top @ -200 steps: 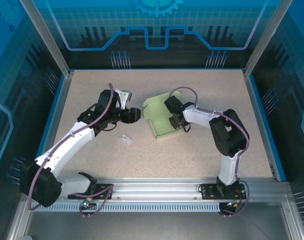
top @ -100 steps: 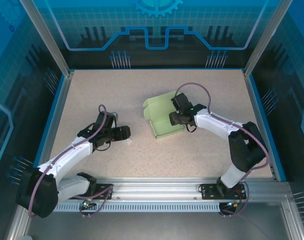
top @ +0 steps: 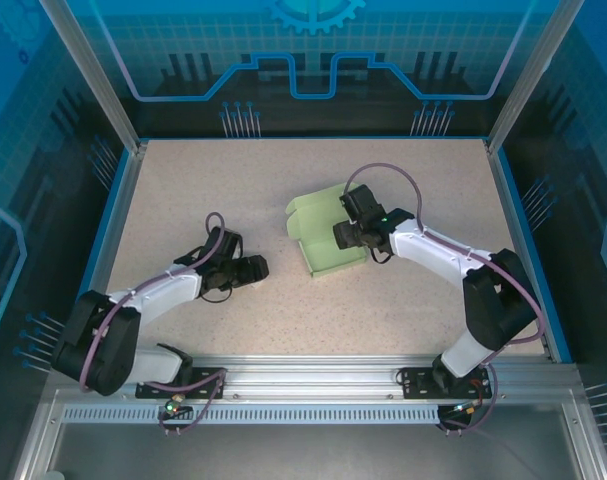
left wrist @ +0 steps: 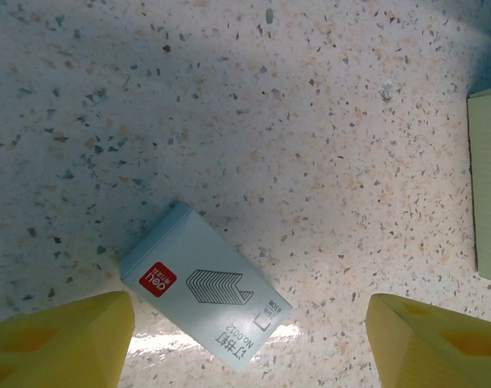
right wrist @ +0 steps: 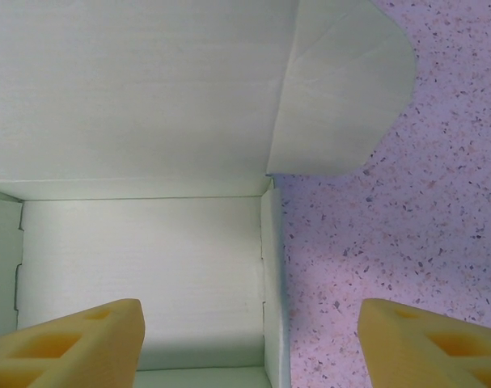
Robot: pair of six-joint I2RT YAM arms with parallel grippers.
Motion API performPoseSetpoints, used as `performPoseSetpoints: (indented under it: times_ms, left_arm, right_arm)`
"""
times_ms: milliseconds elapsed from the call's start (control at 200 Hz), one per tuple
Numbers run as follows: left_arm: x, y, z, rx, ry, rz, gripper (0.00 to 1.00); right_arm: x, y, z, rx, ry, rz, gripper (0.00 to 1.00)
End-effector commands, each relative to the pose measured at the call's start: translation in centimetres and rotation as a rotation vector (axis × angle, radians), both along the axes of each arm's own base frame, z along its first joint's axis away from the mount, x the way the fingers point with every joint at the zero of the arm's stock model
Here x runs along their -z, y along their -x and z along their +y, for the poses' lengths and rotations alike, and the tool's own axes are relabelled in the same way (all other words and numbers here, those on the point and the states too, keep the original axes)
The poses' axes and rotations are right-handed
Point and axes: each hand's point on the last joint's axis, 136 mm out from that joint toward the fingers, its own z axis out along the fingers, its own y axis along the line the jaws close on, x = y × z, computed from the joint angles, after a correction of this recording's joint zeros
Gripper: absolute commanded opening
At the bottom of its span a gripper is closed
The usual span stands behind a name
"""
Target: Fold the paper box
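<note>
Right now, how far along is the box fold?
Done: the paper box has its side walls standing, forming a tray. In hand: nothing; the right gripper hovers open above the tray, the left gripper open above a small staple box. Left: the lid with its rounded flap is open, to close.

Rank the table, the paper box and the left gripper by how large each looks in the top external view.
1. table
2. paper box
3. left gripper, clearly smaller than the box
</note>
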Motion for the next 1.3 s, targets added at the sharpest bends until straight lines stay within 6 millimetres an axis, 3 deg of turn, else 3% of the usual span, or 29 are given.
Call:
performPoseSetpoints:
  times_ms: [0,295,705,1016,1296]
  left_arm:
    - [0.0,-0.5,-0.7,-0.005,0.039,0.0,0.76]
    - [0.2,-1.3,-2.9,0.068,0.05,-0.014,0.7]
    - [1.7,-1.4,-4.9,0.262,-0.256,0.013,0.52]
    - [2.5,-0.4,-5.0,0.365,-0.358,0.04,0.57]
    - [3.2,-0.5,-5.2,0.397,-0.369,0.044,0.45]
  right_arm:
    - [-0.8,-0.3,0.3,-0.01,0.009,-0.026,0.72]
    - [-0.4,-0.4,0.6,-0.019,0.008,-0.01,0.72]
    - [0.2,-0.1,0.4,-0.017,0.023,0.006,0.72]
    - [0.6,-0.2,0.5,-0.02,0.028,0.014,0.71]
    - [0.6,-0.4,0.8,-0.027,0.026,0.022,0.72]
